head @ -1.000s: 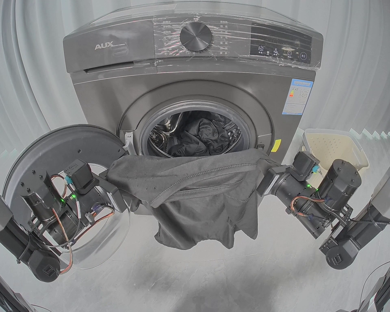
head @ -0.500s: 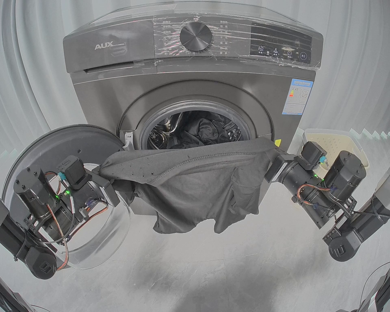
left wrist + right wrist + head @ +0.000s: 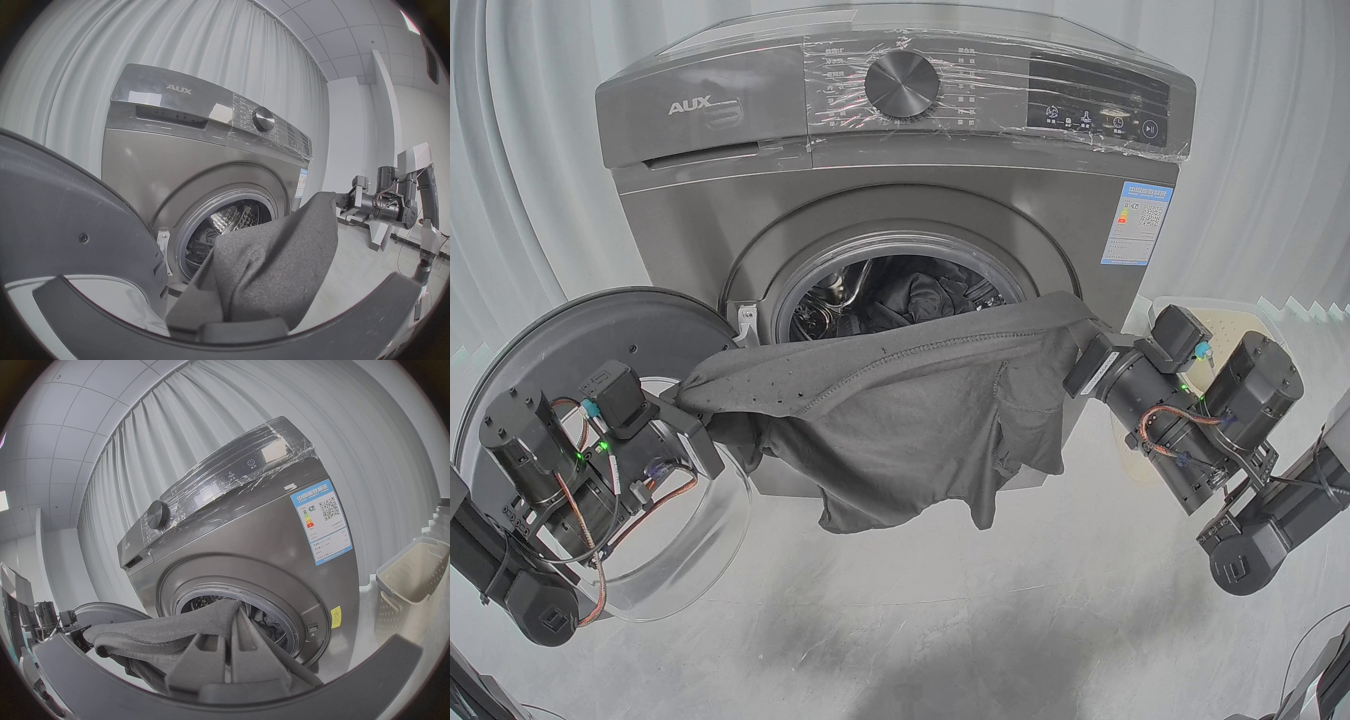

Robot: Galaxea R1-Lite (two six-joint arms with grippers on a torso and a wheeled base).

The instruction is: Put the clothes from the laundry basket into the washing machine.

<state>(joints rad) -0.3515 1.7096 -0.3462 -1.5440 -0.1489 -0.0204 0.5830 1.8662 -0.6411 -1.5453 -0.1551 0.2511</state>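
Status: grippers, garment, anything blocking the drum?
Both shut on garment: left gripper, right gripper. Stretched across drum mouth, hem hanging below. Open door; clothes inside, mouth partly blocked by the garment.

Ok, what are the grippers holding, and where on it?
One dark grey garment, stretched between them: left gripper grips one end of its upper edge, right gripper the opposite end.

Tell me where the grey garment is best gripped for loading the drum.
Grip the grey garment at both ends of its upper edge, left tool from the left, right tool from the right: it spans wide and hangs limp below.
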